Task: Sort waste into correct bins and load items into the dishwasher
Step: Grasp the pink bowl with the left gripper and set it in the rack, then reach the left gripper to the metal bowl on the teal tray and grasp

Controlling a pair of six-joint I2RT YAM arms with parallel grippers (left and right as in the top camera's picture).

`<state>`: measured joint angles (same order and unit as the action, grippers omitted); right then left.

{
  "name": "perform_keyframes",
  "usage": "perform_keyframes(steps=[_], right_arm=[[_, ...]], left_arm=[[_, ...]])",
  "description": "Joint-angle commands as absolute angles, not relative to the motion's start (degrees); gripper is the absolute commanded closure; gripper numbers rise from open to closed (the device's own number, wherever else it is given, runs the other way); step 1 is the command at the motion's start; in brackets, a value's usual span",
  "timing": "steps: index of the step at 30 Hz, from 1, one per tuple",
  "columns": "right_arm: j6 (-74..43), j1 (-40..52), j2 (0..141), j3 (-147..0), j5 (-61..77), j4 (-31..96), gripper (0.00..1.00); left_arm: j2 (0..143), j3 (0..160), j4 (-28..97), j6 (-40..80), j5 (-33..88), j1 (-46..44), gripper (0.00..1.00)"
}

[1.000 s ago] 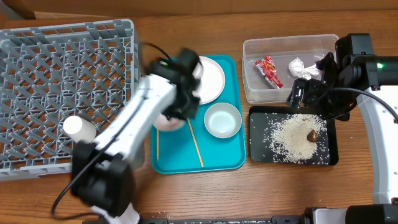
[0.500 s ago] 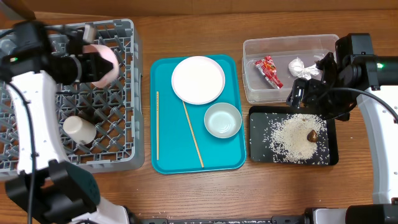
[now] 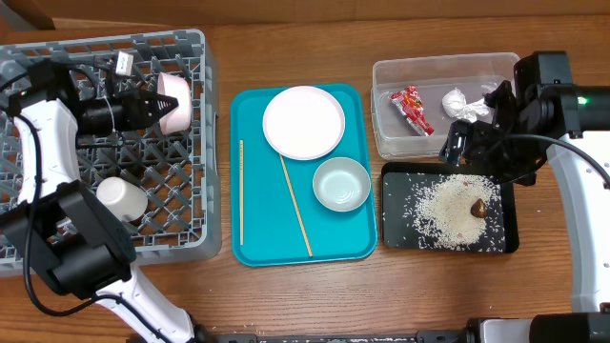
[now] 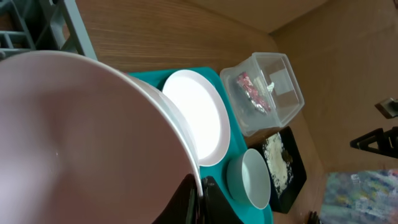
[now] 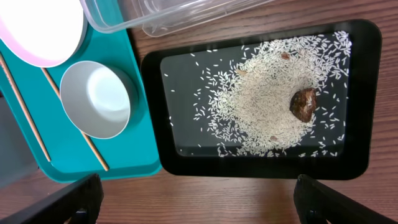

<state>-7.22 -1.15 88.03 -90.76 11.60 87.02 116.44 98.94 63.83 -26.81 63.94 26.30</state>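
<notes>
Grey plastic makes the one dish rack (image 3: 95, 143) at the left, and beside it lies one teal serving tray (image 3: 353, 243). At the right sit one clear tub (image 3: 438, 67) and, below it, one black tray (image 3: 396, 238). The teal tray carries one white plate (image 3: 303, 121), one grey-green bowl (image 3: 341, 183) and two chopsticks (image 3: 296, 210). One white cup (image 3: 121, 198) lies in the rack. The tub holds one red wrapper (image 3: 411, 107) and one tissue (image 3: 457, 102); rice (image 3: 443, 211) and one brown lump (image 3: 479, 206) lie on the black tray. The left arm reaches over the rack's upper part, the left gripper (image 3: 152, 103) clamped on the rim of the one pink bowl (image 3: 172, 101), which is turned on edge. The right gripper (image 5: 199, 199) hangs spread wide and empty above the black tray.
</notes>
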Motion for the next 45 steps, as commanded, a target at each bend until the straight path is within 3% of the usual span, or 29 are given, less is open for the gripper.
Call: perform_keyframes(steps=[1,17,19,20,21,24,25,33,38,45], right_arm=[[-7.0,-1.3,87.1,-92.3,11.6,86.9,0.01],[-7.0,-1.3,87.1,-92.3,11.6,86.9,0.02],[-7.0,-1.3,87.1,-92.3,11.6,87.0,0.02],[-7.0,-1.3,87.1,-92.3,11.6,87.2,0.02],[-7.0,-1.3,87.1,-92.3,11.6,87.2,0.02],[-7.0,-1.3,87.1,-92.3,11.6,87.6,0.02],[-7.0,-1.3,87.1,-92.3,11.5,87.8,0.02],[-11.4,-2.0,87.1,-92.3,3.4,90.4,0.00],[-15.0,-6.8,87.1,-92.3,1.0,90.1,0.00],[-15.0,-11.5,87.1,-92.3,4.2,90.1,0.00]], left_arm=[[119.0,99.6,64.0,-28.8,65.5,27.8,0.96],[119.9,99.5,68.7,-28.7,57.8,32.5,0.96],[119.9,99.5,69.5,-27.1,55.2,33.3,0.55],[119.9,99.5,70.6,-23.1,51.5,34.2,0.46],[119.9,99.5,71.0,-21.3,50.3,34.7,0.43],[119.5,99.5,72.8,-20.3,50.6,36.4,0.06],[118.2,99.5,73.4,-20.4,50.9,36.9,0.00],[102.1,99.5,73.5,-20.6,49.6,29.4,0.00],[95.0,99.5,73.3,-17.1,35.3,10.2,0.00],[99.1,99.5,72.2,-15.1,25.7,-16.8,0.00]])
